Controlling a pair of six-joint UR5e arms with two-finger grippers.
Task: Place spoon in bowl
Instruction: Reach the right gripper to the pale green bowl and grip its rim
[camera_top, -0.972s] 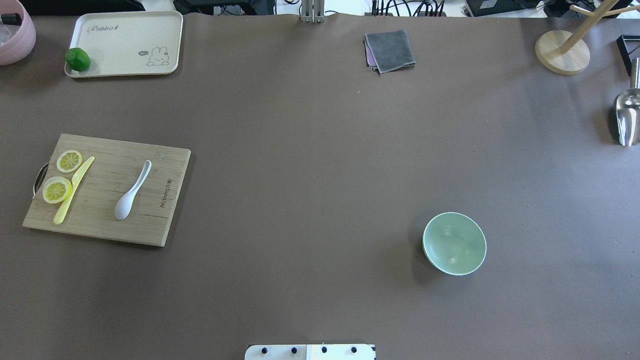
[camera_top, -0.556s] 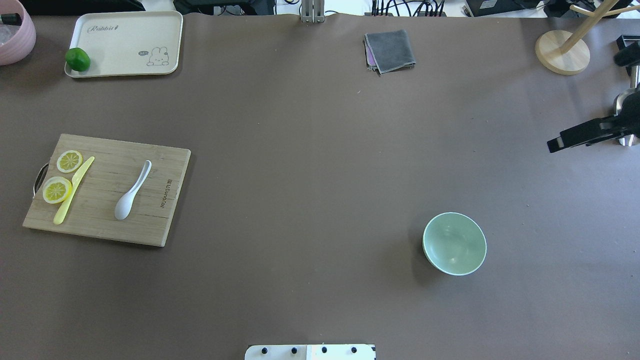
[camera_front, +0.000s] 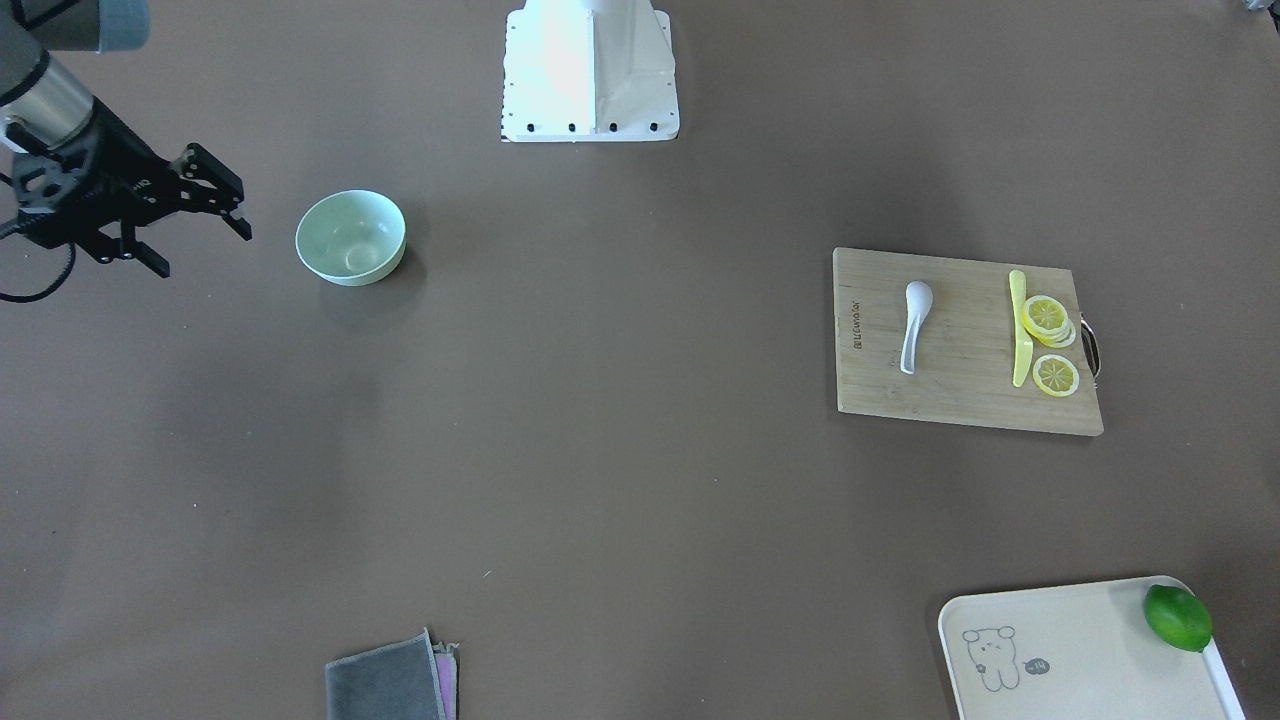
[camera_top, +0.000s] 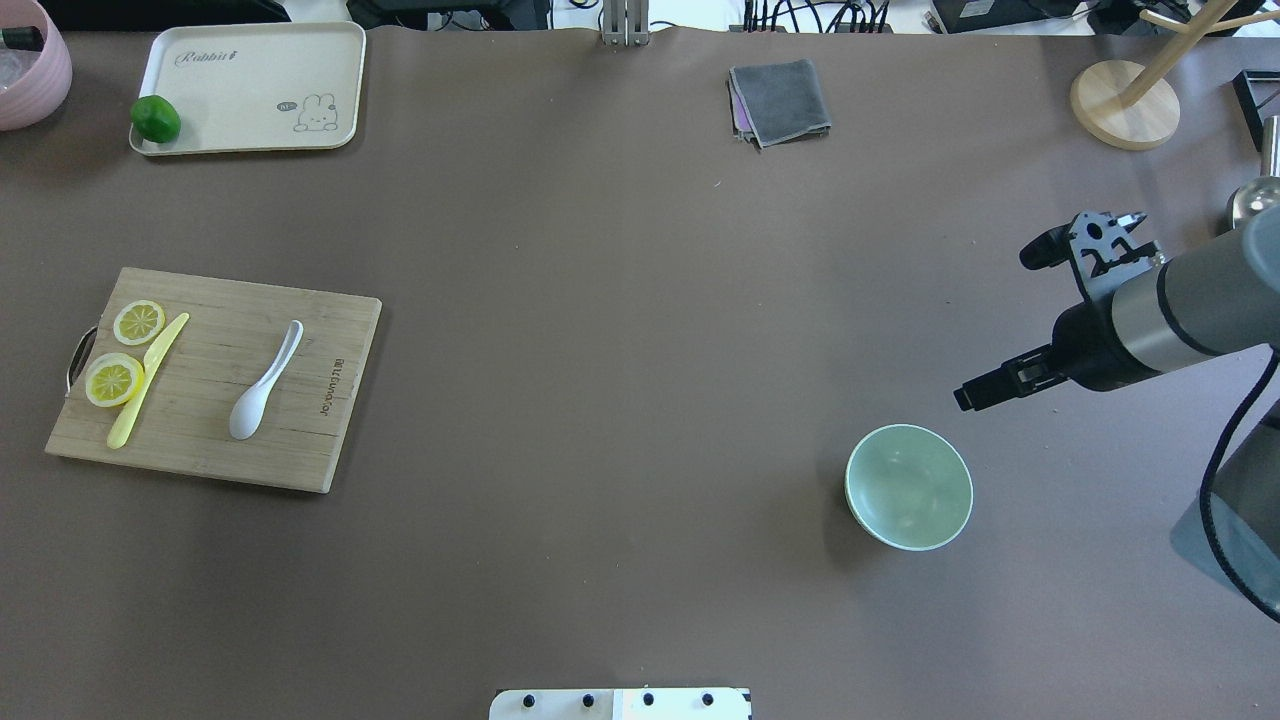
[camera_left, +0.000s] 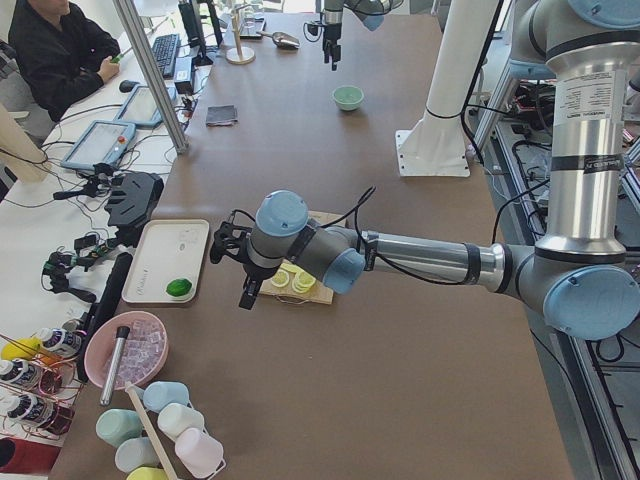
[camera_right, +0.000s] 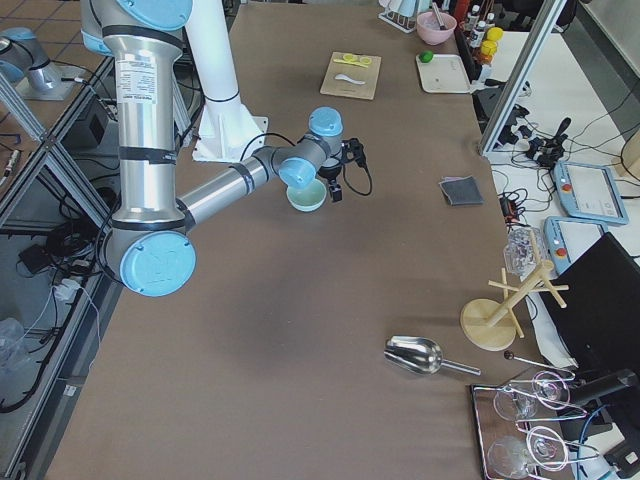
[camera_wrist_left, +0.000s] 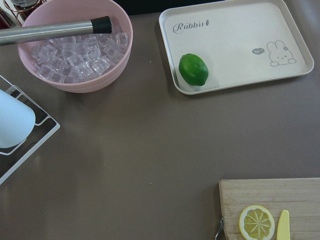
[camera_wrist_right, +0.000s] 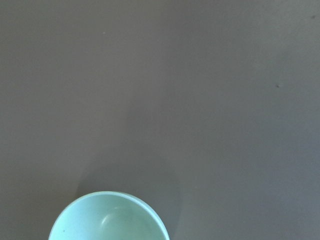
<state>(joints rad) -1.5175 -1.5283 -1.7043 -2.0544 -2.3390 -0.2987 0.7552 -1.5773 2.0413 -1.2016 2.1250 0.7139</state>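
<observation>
- Left pincer (camera_left: 232, 272): shows only in the table-end view, hanging over the bench (camera_top: 620, 330) just off the handle end of the cutting board (camera_top: 310, 440). It stands wide.
- Its wrist view catches only a corner of the board, one lemon slice and the knife tip. Spoon out of frame there.
- Right pincer (camera_top: 993, 330): spread wide, empty, well apart from the board, hovering near the bowl.
- Spoon (camera_top: 265, 385): flat on the board's middle, scoop toward the robot, handle angled away, bare wood on both sides. Yellow knife (camera_top: 148, 380) and lemon slices (camera_top: 138, 322) lie toward the board's handle end, apart from the spoon.
- Bowl (camera_top: 908, 487): upright, empty, far across the bench from the board, on the robot's right.
- Step in hand, as I read it: approach for the pick. Spoon untouched.
- Doing it well:
  - Bring the nearer left pincer over the board's middle.
  - Set the jaws across the thin handle, not the scoop.
  - Come straight down and stop short of the wood.
  - Close gently, since the smooth handle will likely slip or pivot.
  - Stay clear of the knife.
</observation>
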